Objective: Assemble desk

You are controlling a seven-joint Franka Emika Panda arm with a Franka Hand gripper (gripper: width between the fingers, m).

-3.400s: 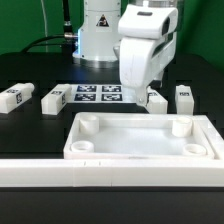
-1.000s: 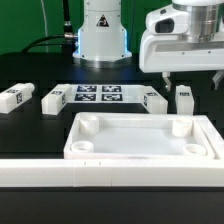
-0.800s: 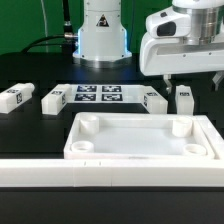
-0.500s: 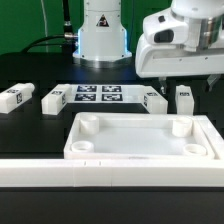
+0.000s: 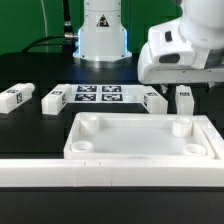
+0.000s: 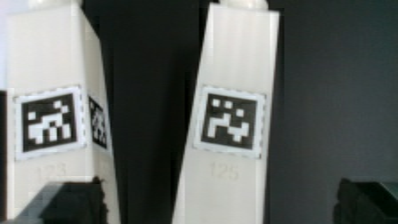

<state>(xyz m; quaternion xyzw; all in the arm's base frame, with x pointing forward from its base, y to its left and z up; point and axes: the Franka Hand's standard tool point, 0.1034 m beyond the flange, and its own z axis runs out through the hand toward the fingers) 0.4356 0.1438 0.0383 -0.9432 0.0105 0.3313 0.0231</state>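
The desk's white tray-like tabletop (image 5: pixel 135 150) lies in the middle, round sockets at its corners. Two tagged white legs (image 5: pixel 18 97) (image 5: pixel 55 99) lie towards the exterior view's left. Two more legs (image 5: pixel 155 102) (image 5: pixel 184 99) lie towards its right. My gripper (image 5: pixel 191 85) hangs open just above that second pair. In the wrist view both legs run side by side: one leg (image 6: pixel 233 100) lies between my dark fingertips (image 6: pixel 372 200), and the other leg (image 6: pixel 59 110) sits at the far fingertip. My gripper (image 6: pixel 222 205) holds nothing.
The marker board (image 5: pixel 98 95) lies flat behind the tabletop, between the two pairs of legs. A long low white wall (image 5: pixel 110 174) runs along the front edge. The robot's white base (image 5: pixel 100 35) stands at the back.
The gripper has swung from over the marker board's right end to above the two right legs, and turned. Its jaws stayed open. No part has moved.
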